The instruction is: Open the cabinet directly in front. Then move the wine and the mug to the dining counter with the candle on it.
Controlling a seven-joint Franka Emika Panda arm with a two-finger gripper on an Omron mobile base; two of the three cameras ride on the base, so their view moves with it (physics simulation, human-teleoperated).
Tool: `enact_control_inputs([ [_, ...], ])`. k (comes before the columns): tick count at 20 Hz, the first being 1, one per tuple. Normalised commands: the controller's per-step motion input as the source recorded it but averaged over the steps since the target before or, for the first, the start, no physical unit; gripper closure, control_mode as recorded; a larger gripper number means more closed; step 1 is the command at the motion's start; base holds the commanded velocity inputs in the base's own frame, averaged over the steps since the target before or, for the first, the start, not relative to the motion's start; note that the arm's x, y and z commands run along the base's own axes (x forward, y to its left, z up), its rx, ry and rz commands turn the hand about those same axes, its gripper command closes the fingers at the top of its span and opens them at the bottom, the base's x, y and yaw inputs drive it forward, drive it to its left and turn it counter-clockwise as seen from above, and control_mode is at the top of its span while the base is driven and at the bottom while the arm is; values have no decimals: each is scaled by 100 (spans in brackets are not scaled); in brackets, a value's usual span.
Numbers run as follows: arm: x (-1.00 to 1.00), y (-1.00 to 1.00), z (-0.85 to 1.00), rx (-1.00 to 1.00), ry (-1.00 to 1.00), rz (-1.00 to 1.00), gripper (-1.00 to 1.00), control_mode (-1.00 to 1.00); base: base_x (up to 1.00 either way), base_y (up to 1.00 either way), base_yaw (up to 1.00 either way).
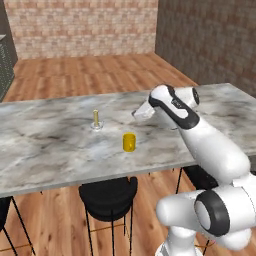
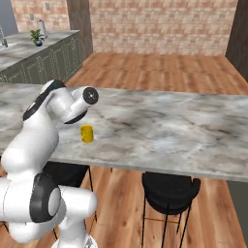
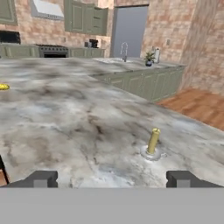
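Pale brick walls (image 1: 80,25) and a darker brick wall (image 1: 210,40) are seen around a wooden plank floor (image 2: 155,72). Black stools (image 2: 169,191) are tucked under the near edge. Low green cabinets (image 2: 43,60) line the far wall.

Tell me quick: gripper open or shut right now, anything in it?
Gripper: open, fingers spread wide and holding nothing, low over the dining counter near the candle.

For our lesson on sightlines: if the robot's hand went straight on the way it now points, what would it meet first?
Probably the candle, standing slightly right of centre ahead of the open hand on the dining counter. Depth is unclear; it might pass just beside it.
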Motion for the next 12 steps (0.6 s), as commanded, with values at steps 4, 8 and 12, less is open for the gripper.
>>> enact_control_inputs([
  [4,-100,-8,100,0,0,-14,-100,-100,0,0,0],
  [8,-100,-22,75,-1,0,-12,-100,-100,0,0,0],
  [12,-100,-19,16,-1,0,-5,-100,-100,0,0,0],
])
